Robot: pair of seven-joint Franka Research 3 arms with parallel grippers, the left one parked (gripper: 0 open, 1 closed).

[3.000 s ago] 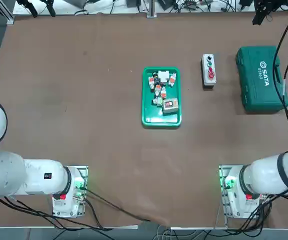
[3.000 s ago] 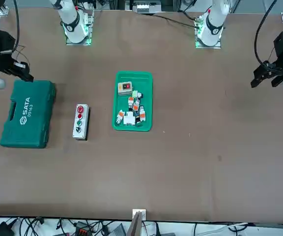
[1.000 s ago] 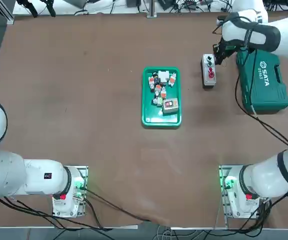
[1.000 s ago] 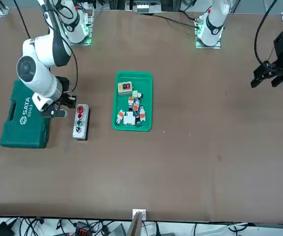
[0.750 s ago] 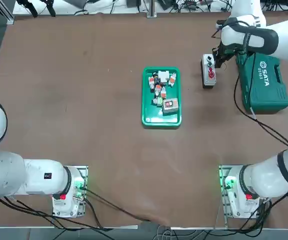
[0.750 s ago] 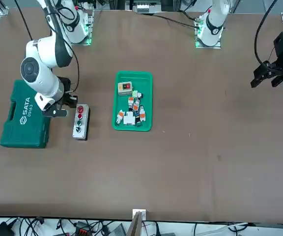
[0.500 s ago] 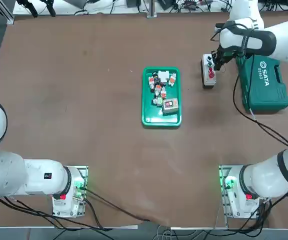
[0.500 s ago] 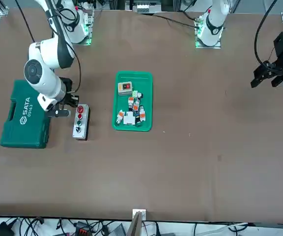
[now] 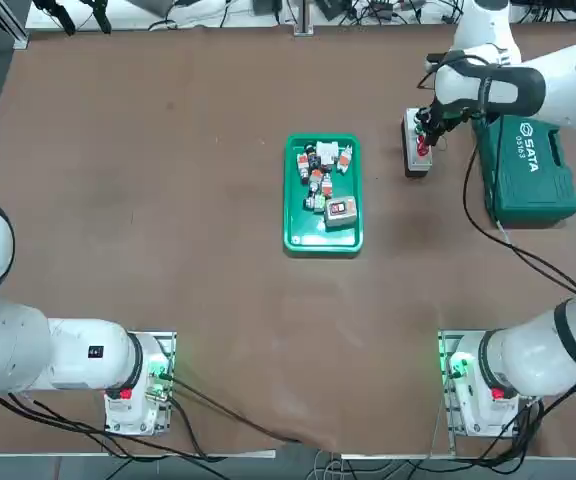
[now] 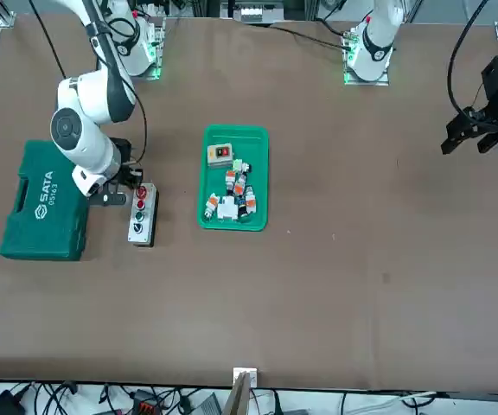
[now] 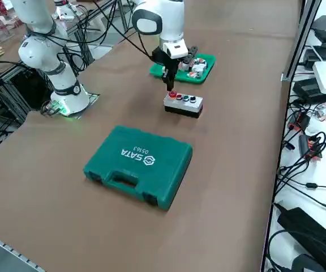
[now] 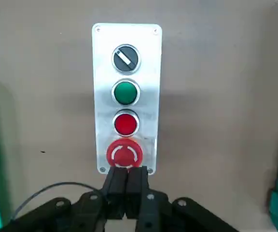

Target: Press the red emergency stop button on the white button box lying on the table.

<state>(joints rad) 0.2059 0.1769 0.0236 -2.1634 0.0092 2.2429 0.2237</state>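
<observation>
The white button box (image 12: pixel 126 43) lies on the brown table (image 9: pixel 168 220), between a green tray and a green case. Along its face run a black knob, a green button, a small red button and, at one end, the larger red emergency stop button (image 12: pixel 124 153). In the other views the box (image 9: pixel 416 162) (image 10: pixel 142 223) (image 11: pixel 187 106) shows with the red button (image 11: pixel 172 94) (image 10: pixel 142 192) at its end. My right gripper (image 12: pixel 126 175) (image 9: pixel 425 128) (image 10: pixel 131 184) (image 11: pixel 169 85) points straight down, fingers shut together and empty, tips just over that button. Whether they touch it I cannot tell.
A green tool case (image 9: pixel 525 170) (image 10: pixel 46 201) (image 11: pixel 138 165) lies close beside the box on the right arm's side. A green tray (image 9: pixel 290 190) (image 10: pixel 204 173) with several small parts and a grey block sits on the box's other side.
My right gripper has come down from high above the table to just over the box's red end. Its fingers stayed shut. The box has not moved.
</observation>
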